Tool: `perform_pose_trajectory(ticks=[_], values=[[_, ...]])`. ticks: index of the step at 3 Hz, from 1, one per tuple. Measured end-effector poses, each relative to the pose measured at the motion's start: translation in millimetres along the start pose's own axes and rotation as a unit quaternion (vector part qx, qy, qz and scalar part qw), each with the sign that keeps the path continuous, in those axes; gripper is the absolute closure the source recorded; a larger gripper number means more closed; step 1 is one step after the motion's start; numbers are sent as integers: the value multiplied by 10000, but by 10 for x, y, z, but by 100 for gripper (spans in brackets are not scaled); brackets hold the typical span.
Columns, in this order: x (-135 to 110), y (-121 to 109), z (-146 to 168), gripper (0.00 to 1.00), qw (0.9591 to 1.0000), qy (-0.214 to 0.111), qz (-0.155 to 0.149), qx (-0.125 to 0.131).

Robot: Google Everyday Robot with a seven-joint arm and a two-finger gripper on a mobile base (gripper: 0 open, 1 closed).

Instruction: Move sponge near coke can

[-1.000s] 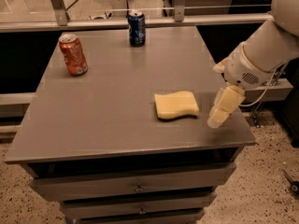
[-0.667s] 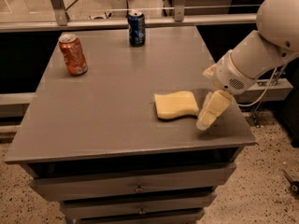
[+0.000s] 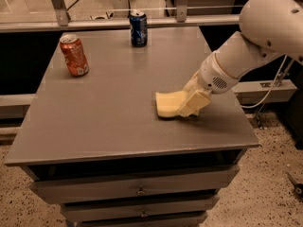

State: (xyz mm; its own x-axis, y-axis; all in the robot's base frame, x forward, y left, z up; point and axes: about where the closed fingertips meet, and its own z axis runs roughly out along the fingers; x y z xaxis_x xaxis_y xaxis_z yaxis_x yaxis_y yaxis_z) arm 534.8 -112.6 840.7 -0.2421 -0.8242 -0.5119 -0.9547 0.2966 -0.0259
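Note:
The sponge (image 3: 167, 104) is a pale yellow foam pad lying flat on the grey table (image 3: 104, 112), right of centre. The coke can (image 3: 74, 55) is orange-red with a silver top and stands upright near the far left edge, well apart from the sponge. My gripper (image 3: 191, 104) reaches in from the right on a white arm and sits low over the sponge's right end, covering that part of it.
A dark blue can (image 3: 138, 28) stands upright at the table's far edge, near the middle. The table has drawers (image 3: 137, 190) below its front. A rail and glass wall run behind it. A cable (image 3: 272, 86) hangs at the right.
My gripper has moved left and down from beside the sponge's right side to over its right end. The sponge and both cans stay where they were.

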Motion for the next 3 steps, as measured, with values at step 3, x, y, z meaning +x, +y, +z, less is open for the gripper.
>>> perform_pose_trajectory(ticks=[3], values=[[-461, -89, -562, 100, 9982, -256, -151, 511]])
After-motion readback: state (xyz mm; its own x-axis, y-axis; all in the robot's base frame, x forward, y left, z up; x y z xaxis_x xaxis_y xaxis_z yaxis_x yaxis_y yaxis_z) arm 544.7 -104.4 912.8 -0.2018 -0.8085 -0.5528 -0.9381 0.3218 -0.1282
